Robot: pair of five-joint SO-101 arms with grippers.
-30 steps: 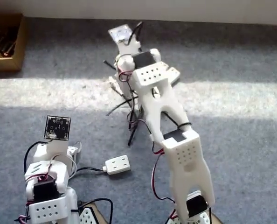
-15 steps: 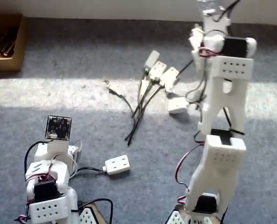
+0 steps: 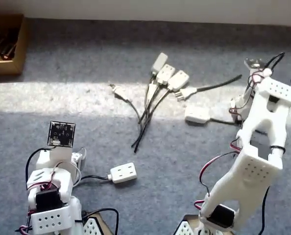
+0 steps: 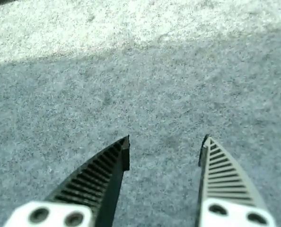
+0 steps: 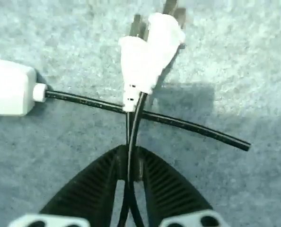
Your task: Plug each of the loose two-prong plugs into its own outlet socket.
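Observation:
My right gripper [image 5: 129, 165] is shut on the thin black cords of two white two-prong plugs [image 5: 147, 52], which hang just ahead of the fingertips, prongs pointing away. Below them lies a white outlet socket [image 5: 8, 92] whose black cord crosses under the plugs. From above, that socket [image 3: 197, 115] sits left of the right gripper [image 3: 239, 105]. A second white socket [image 3: 123, 172] rests near the left arm. My left gripper [image 4: 166, 151] is open over bare carpet. More plugs and sockets [image 3: 166, 72] are bunched at the middle back.
Grey carpet [image 3: 86, 58] covers the floor, with a sunlit band across the middle. Black cords [image 3: 143, 120] trail from the bunch toward the centre. A small loose plug [image 3: 117, 89] lies left of them. A wooden box [image 3: 8, 44] stands at the far left edge.
The right arm has swung from over the bunch of plugs to the right side. One white socket now lies apart from the bunch on the right. The left arm stayed put.

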